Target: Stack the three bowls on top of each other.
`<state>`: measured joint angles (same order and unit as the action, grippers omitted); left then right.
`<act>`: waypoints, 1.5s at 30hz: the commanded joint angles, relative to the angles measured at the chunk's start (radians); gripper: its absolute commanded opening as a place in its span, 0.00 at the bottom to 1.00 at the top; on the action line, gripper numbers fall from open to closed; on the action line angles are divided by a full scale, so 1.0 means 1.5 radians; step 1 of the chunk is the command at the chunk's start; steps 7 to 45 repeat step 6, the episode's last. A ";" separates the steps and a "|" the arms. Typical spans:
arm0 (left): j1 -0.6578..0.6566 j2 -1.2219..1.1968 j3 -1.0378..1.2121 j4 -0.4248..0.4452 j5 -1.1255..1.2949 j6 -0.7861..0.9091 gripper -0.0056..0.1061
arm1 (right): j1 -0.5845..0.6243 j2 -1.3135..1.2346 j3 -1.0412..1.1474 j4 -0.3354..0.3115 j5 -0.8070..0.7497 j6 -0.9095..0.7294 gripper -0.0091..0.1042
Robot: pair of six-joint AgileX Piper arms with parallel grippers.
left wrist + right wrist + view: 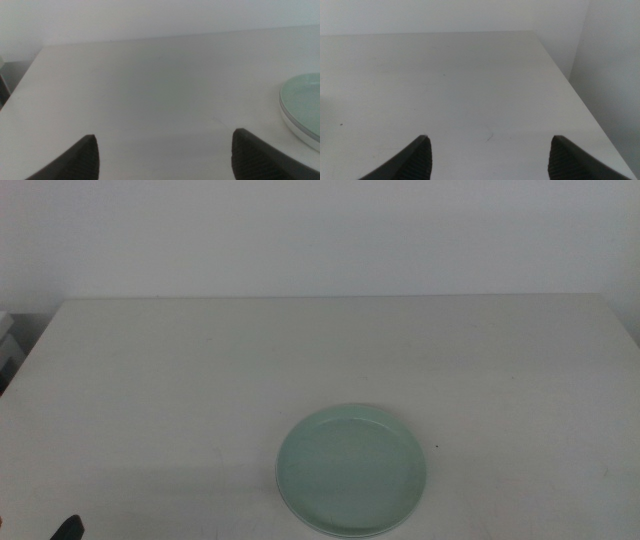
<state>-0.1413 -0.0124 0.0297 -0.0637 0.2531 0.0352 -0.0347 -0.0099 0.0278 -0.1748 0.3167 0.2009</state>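
Note:
The mint green bowl (351, 469) sits at the front of the table, a little right of centre. It lies on top of a white bowl, whose rim (299, 133) shows under it in the left wrist view. The green bowl also shows there (304, 102). The grey bowl is hidden. My left gripper (164, 150) is open and empty, low over the table to the left of the stack; only a dark tip of it (67, 528) shows in the middle view. My right gripper (489, 147) is open and empty over bare table near the right edge, out of the middle view.
The white table (200, 380) runs to a pale wall at the back. Its right edge (570, 85) shows in the right wrist view and its far left corner (42, 50) in the left wrist view.

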 commanded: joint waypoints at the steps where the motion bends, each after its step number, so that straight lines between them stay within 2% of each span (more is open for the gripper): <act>1: 0.001 -0.010 -0.003 0.001 -0.047 -0.008 0.85 | -0.003 -0.018 -0.004 -0.012 -0.047 -0.009 0.60; 45: 0.001 -0.010 -0.003 -0.001 -0.040 -0.008 0.85 | -0.003 -0.018 -0.004 -0.012 -0.047 -0.009 0.60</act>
